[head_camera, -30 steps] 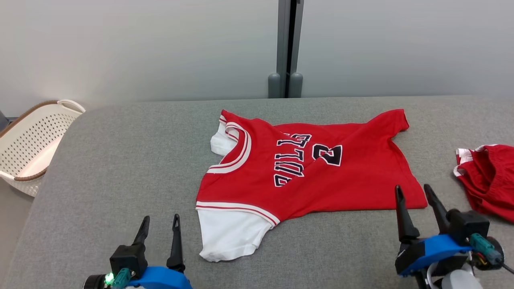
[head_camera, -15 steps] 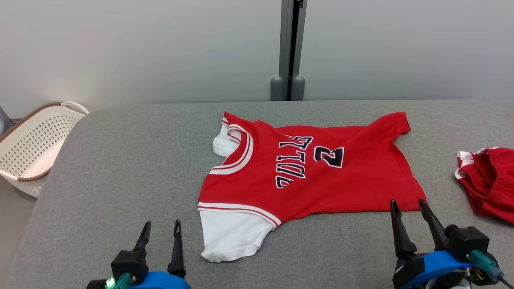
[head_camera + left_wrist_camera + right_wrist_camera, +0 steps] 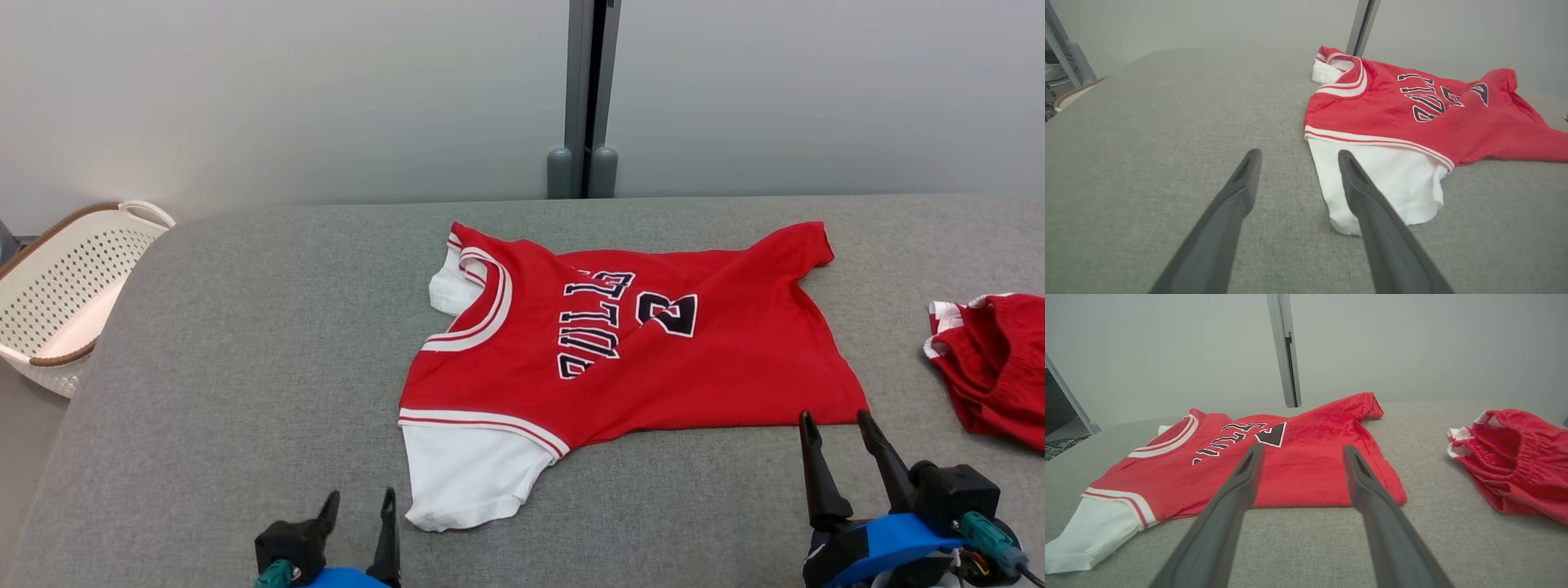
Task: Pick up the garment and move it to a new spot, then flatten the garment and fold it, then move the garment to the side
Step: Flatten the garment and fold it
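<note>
Drawn back, the left claw [image 3: 361, 492] is held spread and empty, as is the right claw [image 3: 834, 415]; a basket [image 3: 65, 278] is seen from the head.

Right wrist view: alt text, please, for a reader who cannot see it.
A red jersey lies spread on a grey padded surface, just beyond the open right end effector, which holds nothing. Crumpled red shorts lie apart at the view's right.
</note>
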